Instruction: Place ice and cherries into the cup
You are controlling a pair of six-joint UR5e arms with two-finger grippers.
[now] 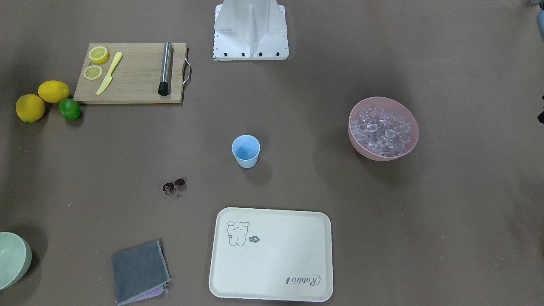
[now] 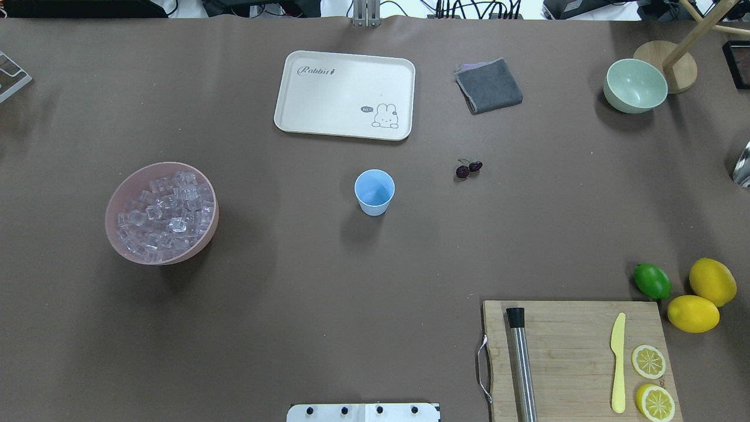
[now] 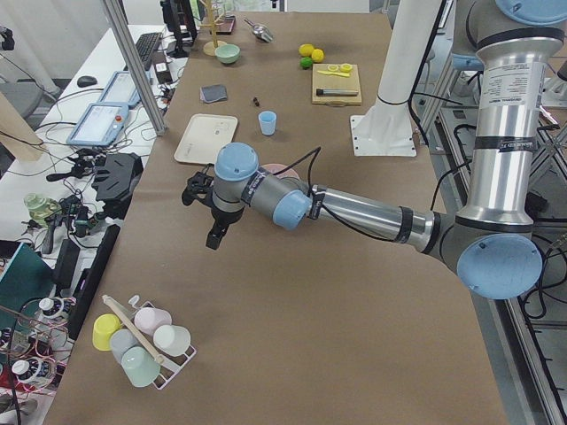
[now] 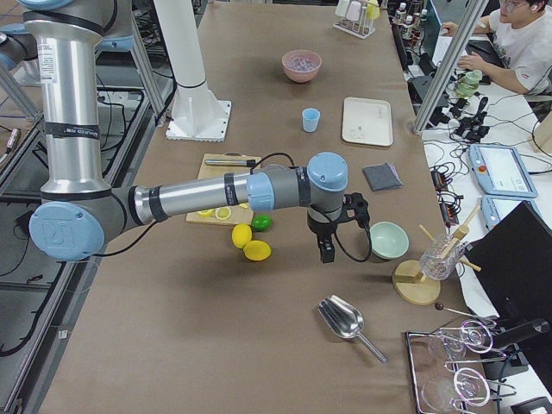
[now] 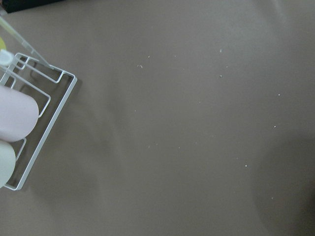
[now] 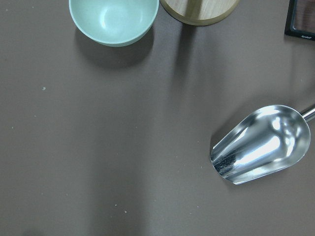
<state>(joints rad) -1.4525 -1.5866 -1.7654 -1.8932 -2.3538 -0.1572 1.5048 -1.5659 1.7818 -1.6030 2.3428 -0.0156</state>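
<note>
We see even, soft light that comes from above in all views, neither dim nor harsh. On the table (image 2: 293, 328) the cup (image 2: 374, 192) and the pink bowl (image 2: 162, 213) have wide shadows with blurred edges. The metal scoop (image 6: 261, 145) shows strong white glare. The fixed views are sharp; in the left wrist view the wire rack (image 5: 44, 113) looks slightly soft.

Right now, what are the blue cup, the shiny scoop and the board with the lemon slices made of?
The cup looks like matte pale blue plastic: thin wall, even colour, no shine. The scoop seems polished metal, since it mirrors light. The board looks like unfinished wood or bamboo; grain lines run along it.
</note>
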